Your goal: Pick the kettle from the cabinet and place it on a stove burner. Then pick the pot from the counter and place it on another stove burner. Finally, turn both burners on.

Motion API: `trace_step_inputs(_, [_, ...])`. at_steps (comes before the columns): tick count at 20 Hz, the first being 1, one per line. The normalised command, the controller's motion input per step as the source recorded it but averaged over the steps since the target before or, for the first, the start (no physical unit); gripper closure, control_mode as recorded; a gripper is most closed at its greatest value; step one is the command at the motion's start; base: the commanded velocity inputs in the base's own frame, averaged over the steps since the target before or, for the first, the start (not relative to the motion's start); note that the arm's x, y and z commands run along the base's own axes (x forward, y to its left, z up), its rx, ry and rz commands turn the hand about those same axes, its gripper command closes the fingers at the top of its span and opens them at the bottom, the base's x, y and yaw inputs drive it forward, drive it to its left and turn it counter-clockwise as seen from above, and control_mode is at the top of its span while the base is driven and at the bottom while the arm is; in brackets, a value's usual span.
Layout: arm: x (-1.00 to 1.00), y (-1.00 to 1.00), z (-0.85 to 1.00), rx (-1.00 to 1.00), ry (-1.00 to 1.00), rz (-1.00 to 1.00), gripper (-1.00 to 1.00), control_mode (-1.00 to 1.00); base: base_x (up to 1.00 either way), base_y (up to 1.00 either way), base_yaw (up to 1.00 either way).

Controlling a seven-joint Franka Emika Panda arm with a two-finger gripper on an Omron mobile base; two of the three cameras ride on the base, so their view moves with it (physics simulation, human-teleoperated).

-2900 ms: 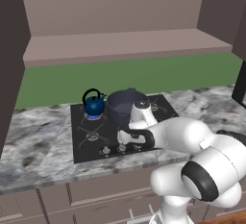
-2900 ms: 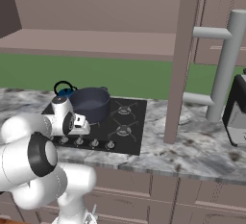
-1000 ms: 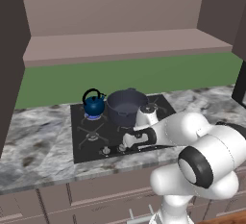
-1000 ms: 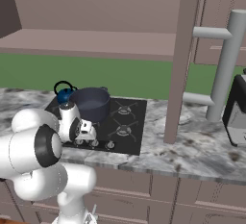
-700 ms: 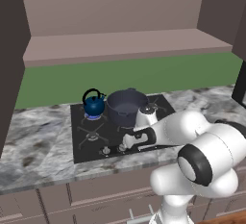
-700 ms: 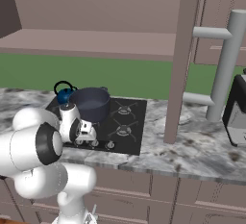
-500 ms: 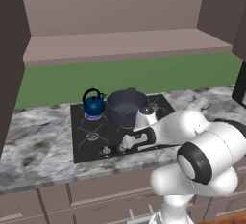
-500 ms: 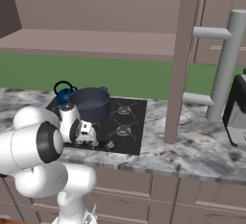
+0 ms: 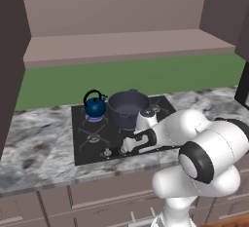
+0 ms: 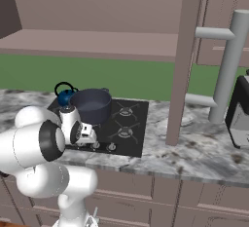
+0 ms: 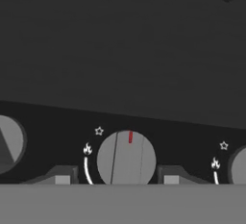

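Arm is staying near the front edge of the cooktop, much as a few seconds back, elbow shifting slightly up in the lower right of the left base view. Gripper is sitting down at the knob row, lower centre of frame. Fingers are closing in on either side of the middle knob, lower centre of the hand view.

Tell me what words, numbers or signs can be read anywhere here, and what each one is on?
No words, brand names or numbers can be read in any view.
White star outline: on the cooktop, above and left of the middle knob.
White flame sign with a curved white line: left of that knob.
Red line: on the knob's top edge.
Another star and flame: beside the knob at the right edge.
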Motion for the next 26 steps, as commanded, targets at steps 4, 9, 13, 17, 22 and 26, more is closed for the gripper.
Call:
trace_step_inputs(4, [0.00,0.00,-0.07,0.00,0.00,0.02,1.00,-1.00,0.00,0.00,0.00])
trace_step_inputs(9, [0.00,0.00,-0.09,0.00,0.00,0.02,1.00,-1.00,0.00,0.00,0.00])
trace_step_inputs(13, [0.00,0.00,-0.11,0.00,0.00,0.06,1.00,-1.00,0.00,0.00,0.00])
trace_step_inputs(17, [0.00,0.00,-0.19,0.00,-0.01,0.15,1.00,-1.00,0.00,0.00,0.00])
trace_step_inputs(22, [0.00,0.00,-0.22,0.00,-0.02,0.18,1.00,-1.00,0.00,0.00,0.00])
trace_step_inputs(26, [0.00,0.04,-0.29,0.00,-0.01,0.19,1.00,-1.00,0.00,0.00,0.00])
